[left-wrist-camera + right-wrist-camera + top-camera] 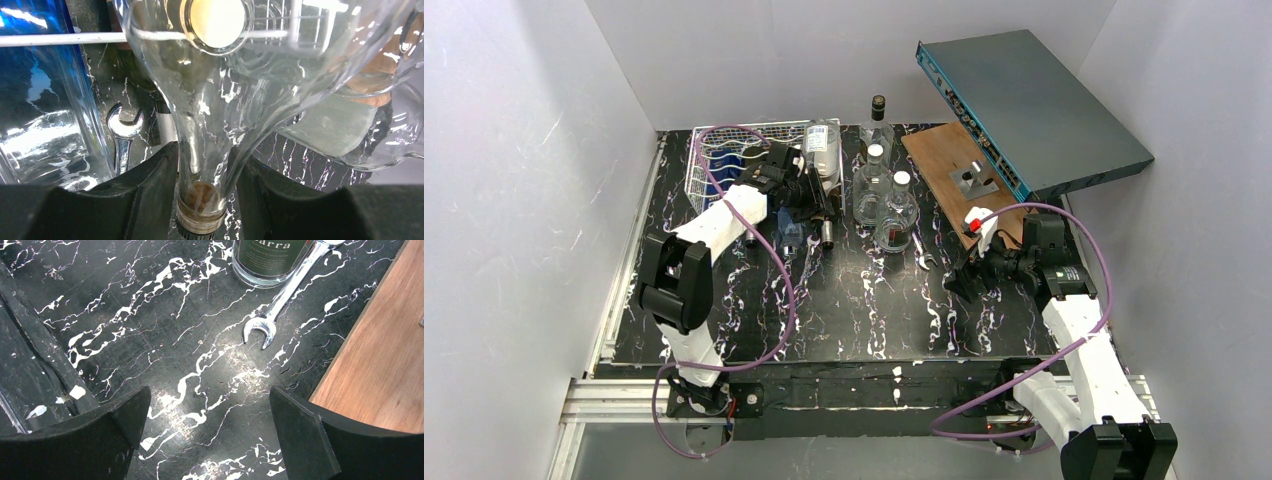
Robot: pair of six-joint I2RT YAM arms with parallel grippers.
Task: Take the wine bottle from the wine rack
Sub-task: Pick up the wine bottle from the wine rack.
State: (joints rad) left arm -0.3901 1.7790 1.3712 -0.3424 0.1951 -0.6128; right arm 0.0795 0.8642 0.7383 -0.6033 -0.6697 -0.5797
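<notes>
The silver-white wire wine rack [696, 172] stands at the back left. A clear wine bottle [821, 142] lies at its right end, with its neck and dark cap [828, 236] pointing toward me. My left gripper [809, 197] is shut on that neck. In the left wrist view the black fingers [150, 190] press both sides of the glass neck [202, 170], just above the cap. A white rack wire [60, 39] crosses behind the bottle. My right gripper [959, 283] is open and empty low over the table, also in its wrist view [210, 400].
A blue bottle [35, 100] lies in the rack beside the held one. Three bottles [871, 185] stand mid-table. A wooden board [954, 165] and a tilted grey-blue box [1034, 100] sit at the back right. One wrench [280, 305] lies near the right gripper, another [122, 135] by the rack.
</notes>
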